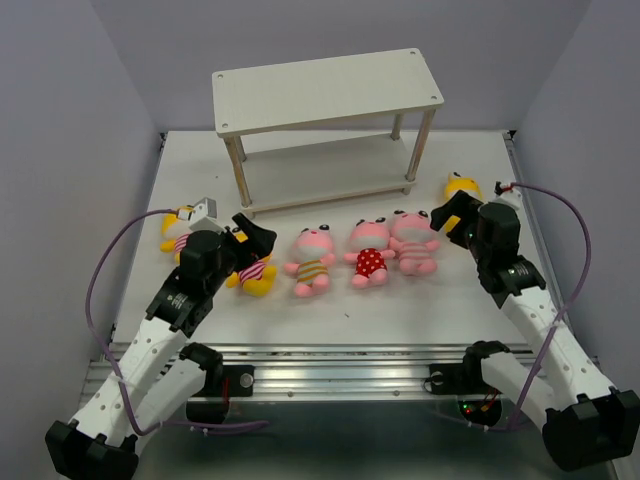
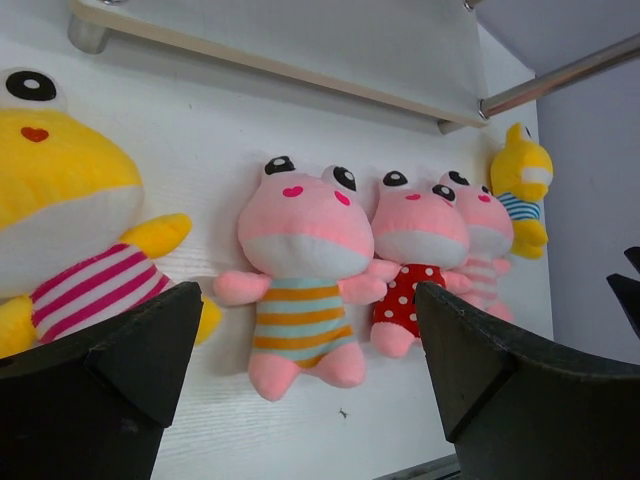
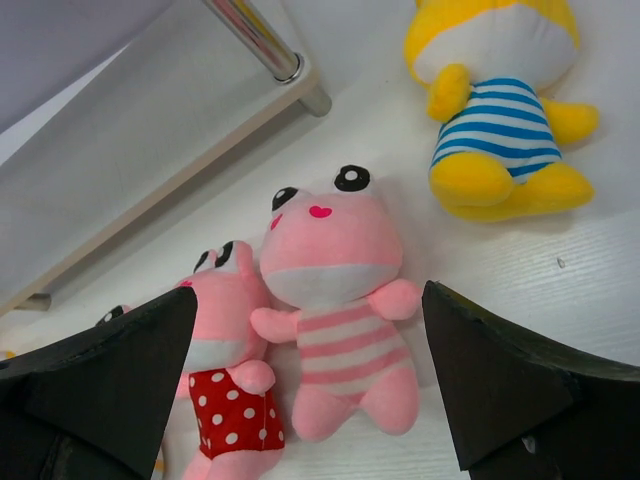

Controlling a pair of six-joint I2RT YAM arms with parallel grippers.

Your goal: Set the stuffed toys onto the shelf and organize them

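The pale two-tier shelf (image 1: 330, 95) stands bare at the back of the table. Six stuffed toys lie in a row before it: two yellow pink-striped ones (image 1: 178, 235) (image 1: 255, 275), a pink yellow-striped one (image 1: 312, 260), a red dotted one (image 1: 369, 250), a pink-striped one (image 1: 413, 243) and a yellow blue-striped one (image 1: 462, 186). My left gripper (image 1: 250, 238) hovers open over the second yellow toy (image 2: 70, 210), with the yellow-striped pink toy (image 2: 300, 250) framed between its fingers. My right gripper (image 1: 450, 218) hangs open beside the pink-striped toy (image 3: 335, 290), holding nothing.
The shelf's lower board (image 2: 300, 40) and a metal leg (image 3: 255, 40) lie just beyond the toys. Purple cables (image 1: 95, 290) loop off both arms. Grey walls close in the table on the left, right and back.
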